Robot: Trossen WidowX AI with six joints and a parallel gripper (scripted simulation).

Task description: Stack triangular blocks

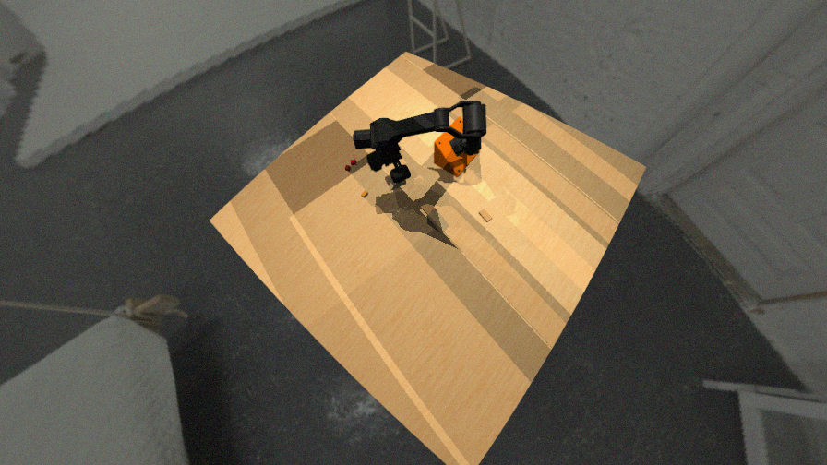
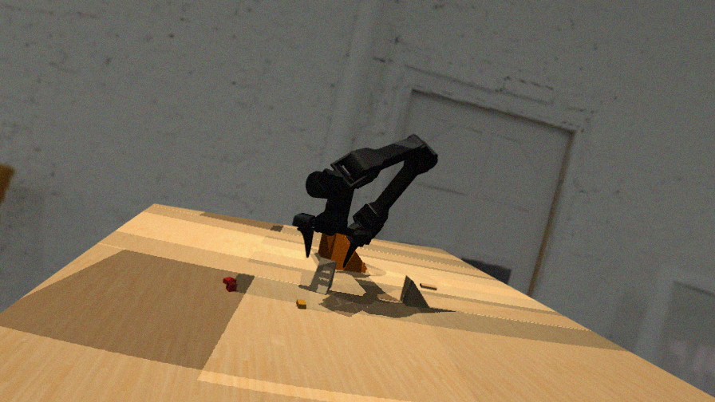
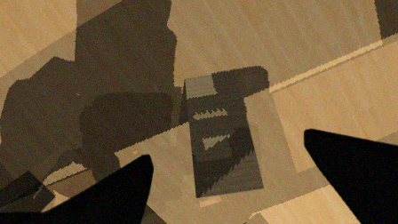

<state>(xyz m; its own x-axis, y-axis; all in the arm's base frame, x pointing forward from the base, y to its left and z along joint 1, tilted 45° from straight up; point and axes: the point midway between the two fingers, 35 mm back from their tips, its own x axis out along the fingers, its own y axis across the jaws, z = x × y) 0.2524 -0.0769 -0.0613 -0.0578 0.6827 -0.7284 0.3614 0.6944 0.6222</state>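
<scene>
One grey triangular block [image 2: 324,276] [image 3: 222,171] stands on the table below my gripper, in patchy shadow. It lies between the two fingers as the wrist view looks down; in the top view it is mostly hidden under the hand. The other triangular block [image 1: 433,221] [image 2: 413,293] stands apart on the table, to the right of the first in the exterior view, dark in the arm's shadow. My gripper [image 2: 326,261] [image 3: 226,150] is wide open and empty, pointing down, with its fingertips around the height of the first block's top. I cannot tell whether they touch it.
Two small red pieces [image 1: 350,165] [image 2: 230,284] and a small orange piece [image 1: 364,194] [image 2: 301,304] lie left of the first block. A flat tan piece [image 1: 485,215] [image 2: 428,286] lies beyond the other block. The orange arm base [image 1: 448,157] [image 2: 336,249] stands close behind the first block.
</scene>
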